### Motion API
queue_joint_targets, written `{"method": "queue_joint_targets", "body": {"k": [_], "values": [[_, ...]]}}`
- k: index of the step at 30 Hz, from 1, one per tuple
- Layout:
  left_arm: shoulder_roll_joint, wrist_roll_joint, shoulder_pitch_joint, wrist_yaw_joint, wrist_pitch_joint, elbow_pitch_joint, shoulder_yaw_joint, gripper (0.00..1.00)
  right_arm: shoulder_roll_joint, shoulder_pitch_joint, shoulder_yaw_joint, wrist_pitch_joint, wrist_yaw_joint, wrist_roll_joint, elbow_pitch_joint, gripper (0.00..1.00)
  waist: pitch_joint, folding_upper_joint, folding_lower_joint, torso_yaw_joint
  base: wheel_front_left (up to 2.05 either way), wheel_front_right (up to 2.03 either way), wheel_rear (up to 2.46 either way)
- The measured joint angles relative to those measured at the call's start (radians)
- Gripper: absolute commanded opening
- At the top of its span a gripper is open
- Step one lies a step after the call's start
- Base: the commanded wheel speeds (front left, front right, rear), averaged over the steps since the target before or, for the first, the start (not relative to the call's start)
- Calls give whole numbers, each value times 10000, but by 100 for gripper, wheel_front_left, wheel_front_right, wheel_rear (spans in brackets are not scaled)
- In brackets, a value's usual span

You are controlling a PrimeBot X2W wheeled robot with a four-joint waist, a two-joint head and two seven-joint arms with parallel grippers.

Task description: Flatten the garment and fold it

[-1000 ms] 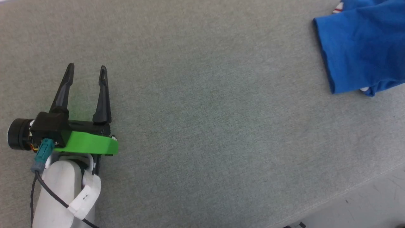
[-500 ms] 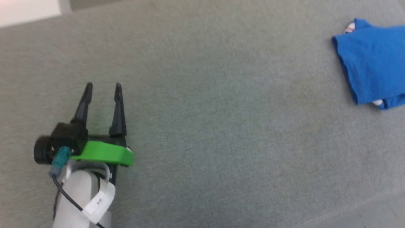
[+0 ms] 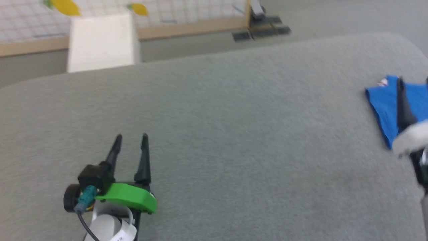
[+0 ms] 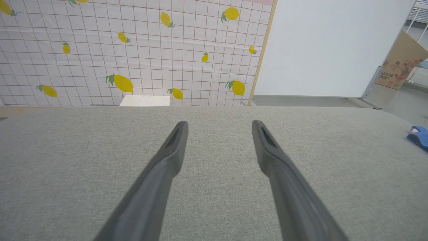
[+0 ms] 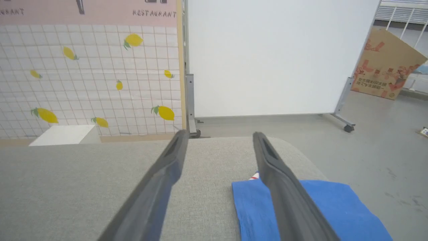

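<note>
The garment [image 3: 383, 103], royal blue and folded into a compact stack, lies near the right end of the grey cloth-covered table [image 3: 234, 134]; a bit of red-striped white trim shows at its far corner. My right gripper [image 3: 413, 79] hovers over it at the head view's right edge. In the right wrist view that gripper [image 5: 219, 133] is open, its right finger above the left part of the garment [image 5: 321, 207]. My left gripper [image 3: 131, 136] is open and empty over bare cloth at the lower left. In the left wrist view it [image 4: 219, 123] is far from the garment [image 4: 419, 137].
Beyond the table's far edge stand a white box [image 3: 100, 42], a lemon-patterned tiled screen [image 4: 133, 50] and a white panel on wheels [image 5: 267, 57]. A cardboard box [image 5: 384, 67] leans at the far right. The table's right end is rounded, with grey floor past it.
The head camera has tilted up, so the whole picture shifted down and the room behind shows. My right gripper has come into view over the garment. The left gripper stays open.
</note>
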Motion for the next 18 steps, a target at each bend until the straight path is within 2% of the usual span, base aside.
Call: {"method": "queue_joint_targets", "body": {"k": [4, 8, 18], "values": [[-25, -44, 204, -46, 0, 247, -203, 100, 353, 1598, 65, -299, 0, 585, -1384, 100, -487, 0, 0, 553, 0, 0, 0], [-35, -253, 383, -46, 0, 339, -242, 100, 761, 2904, 360, -587, -2, 704, -2382, 100, -905, 0, 0, 1051, 0, 0, 0], [-40, -362, 581, -33, 0, 410, -539, 100, 1948, 4566, 746, -999, -2, 59, -3206, 100, -1493, 0, 0, 1801, 0, 0, 0]]}}
